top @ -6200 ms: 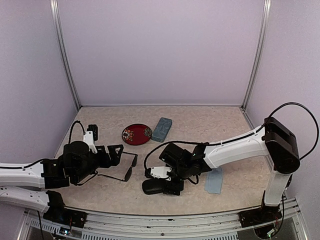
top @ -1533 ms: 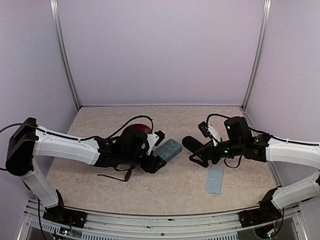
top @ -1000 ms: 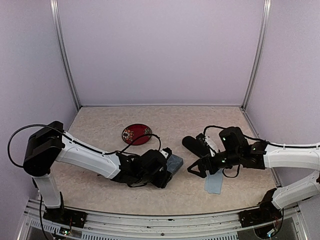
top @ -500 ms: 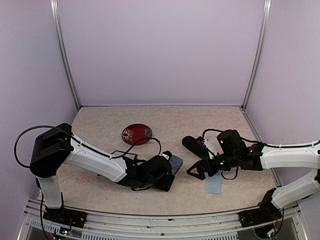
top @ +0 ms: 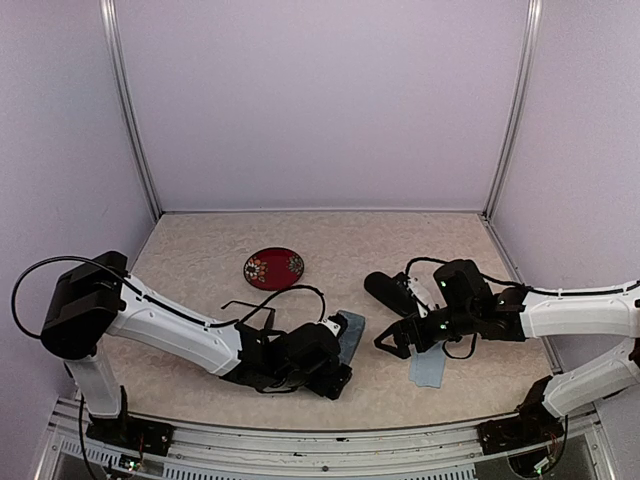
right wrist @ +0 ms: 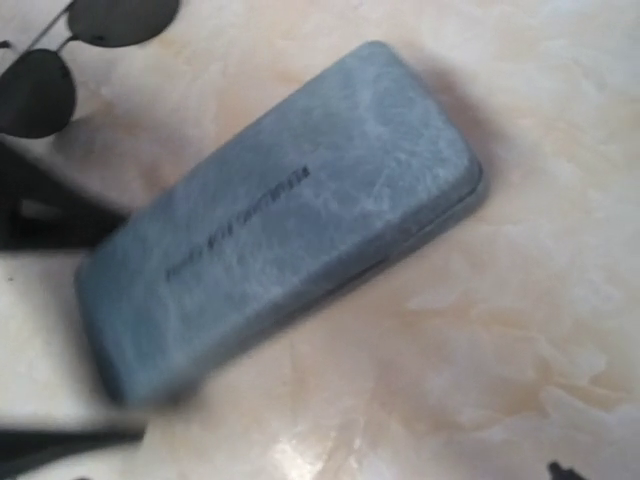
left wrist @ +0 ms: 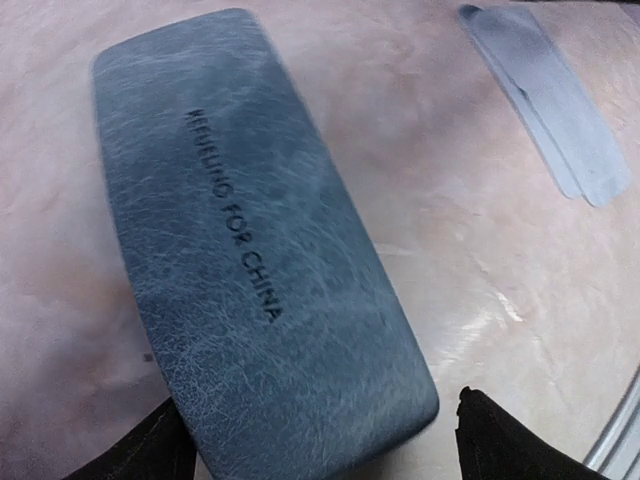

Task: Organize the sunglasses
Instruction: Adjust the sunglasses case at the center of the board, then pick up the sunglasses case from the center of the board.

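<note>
Left arm (top: 180, 325) lay low along the near edge of the tabletop (top: 400, 240), left gripper (left wrist: 315, 455) splayed astride the blue-grey case (left wrist: 250, 260), right gripper (top: 392, 338) gaped wide, far side stood open.

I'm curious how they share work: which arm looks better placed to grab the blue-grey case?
Probably the left: the left gripper, open, brackets the near end of the blue-grey case, while the right gripper sits off to its side.

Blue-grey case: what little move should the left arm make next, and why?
Probably draw the left gripper back off the blue-grey case: its jaws stand open astride the case's end, the case lies shut on the table, and the open right gripper faces it.
</note>
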